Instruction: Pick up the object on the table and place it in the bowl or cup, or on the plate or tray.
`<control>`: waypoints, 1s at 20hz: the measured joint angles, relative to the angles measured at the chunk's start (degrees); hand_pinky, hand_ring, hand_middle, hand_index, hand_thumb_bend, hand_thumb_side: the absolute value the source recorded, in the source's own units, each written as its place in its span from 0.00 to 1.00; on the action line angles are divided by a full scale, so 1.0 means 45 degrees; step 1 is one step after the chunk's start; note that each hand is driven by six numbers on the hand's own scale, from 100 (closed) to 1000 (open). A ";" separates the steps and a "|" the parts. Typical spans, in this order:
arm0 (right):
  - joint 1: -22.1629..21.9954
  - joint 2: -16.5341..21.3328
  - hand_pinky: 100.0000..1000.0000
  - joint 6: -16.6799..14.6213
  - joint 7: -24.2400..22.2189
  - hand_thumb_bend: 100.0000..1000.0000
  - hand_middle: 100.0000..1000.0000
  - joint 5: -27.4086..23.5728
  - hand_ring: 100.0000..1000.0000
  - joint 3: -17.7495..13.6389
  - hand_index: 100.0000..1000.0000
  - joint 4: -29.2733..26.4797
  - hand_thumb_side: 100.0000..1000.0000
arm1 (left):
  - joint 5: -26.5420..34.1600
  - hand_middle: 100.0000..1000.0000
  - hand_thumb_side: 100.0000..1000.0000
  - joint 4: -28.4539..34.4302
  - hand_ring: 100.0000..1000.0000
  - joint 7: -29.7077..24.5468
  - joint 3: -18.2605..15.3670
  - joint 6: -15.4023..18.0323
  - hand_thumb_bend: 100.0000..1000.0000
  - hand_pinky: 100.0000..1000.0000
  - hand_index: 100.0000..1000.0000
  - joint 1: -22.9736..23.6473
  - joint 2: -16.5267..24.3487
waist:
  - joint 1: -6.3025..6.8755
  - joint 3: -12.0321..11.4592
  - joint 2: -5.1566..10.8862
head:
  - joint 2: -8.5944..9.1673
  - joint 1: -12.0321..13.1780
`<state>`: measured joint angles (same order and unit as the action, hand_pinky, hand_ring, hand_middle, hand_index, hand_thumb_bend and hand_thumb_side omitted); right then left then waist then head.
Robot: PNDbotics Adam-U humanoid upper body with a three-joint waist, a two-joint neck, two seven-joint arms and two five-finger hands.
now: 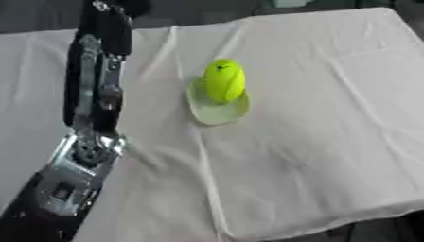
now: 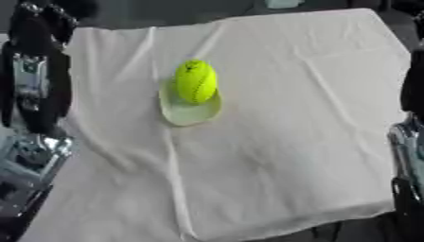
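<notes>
A yellow-green tennis ball [image 1: 224, 80] rests on a small pale green plate [image 1: 217, 113] in the middle of the table. My left arm stands raised along the table's left side. Its dark hand [image 1: 114, 10] reaches the top edge of the view, well left of the ball and apart from it. Nothing shows in that hand. Only part of my right arm [image 2: 410, 142] shows at the right edge of the right eye view, and its hand is only partly in sight.
A creased white cloth [image 1: 314, 142] covers the table, with its front edge and corner at the lower right. Dark floor lies beyond the far edge.
</notes>
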<state>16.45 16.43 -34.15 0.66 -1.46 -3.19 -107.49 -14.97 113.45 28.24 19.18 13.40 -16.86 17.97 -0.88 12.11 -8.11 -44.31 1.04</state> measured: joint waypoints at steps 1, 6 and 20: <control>-0.0002 -0.0033 0.70 0.0029 0.0012 0.00 0.79 0.0007 0.83 0.0000 0.98 0.0006 1.00 | -0.0069 0.96 1.00 -0.0059 0.78 0.0034 0.0047 -0.0039 0.04 0.74 0.92 0.0065 -0.0117 | -0.0003 0.0018 0.0000 | 0.0000 0.0000; -0.0010 -0.0191 0.70 0.0150 0.0026 0.00 0.79 0.0040 0.83 0.0000 0.98 0.0171 1.00 | -0.0215 0.96 1.00 -0.0402 0.77 0.0230 0.0187 -0.0061 0.04 0.73 0.92 0.0174 -0.0540 | -0.0086 0.0028 0.0000 | 0.0000 0.0025; -0.0013 -0.0404 0.65 0.0296 -0.0062 0.00 0.79 0.0132 0.80 0.0002 0.98 0.0398 1.00 | -0.0360 0.96 1.00 -0.0874 0.73 0.0323 0.0356 0.0044 0.05 0.67 0.92 0.0272 -0.0749 | -0.0020 0.0165 -0.0058 | 0.0000 0.0350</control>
<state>16.39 14.61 -32.82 0.38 -0.87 -3.18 -105.69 -16.59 109.52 29.69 20.78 13.60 -15.63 14.59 -0.97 12.85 -8.37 -44.31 2.61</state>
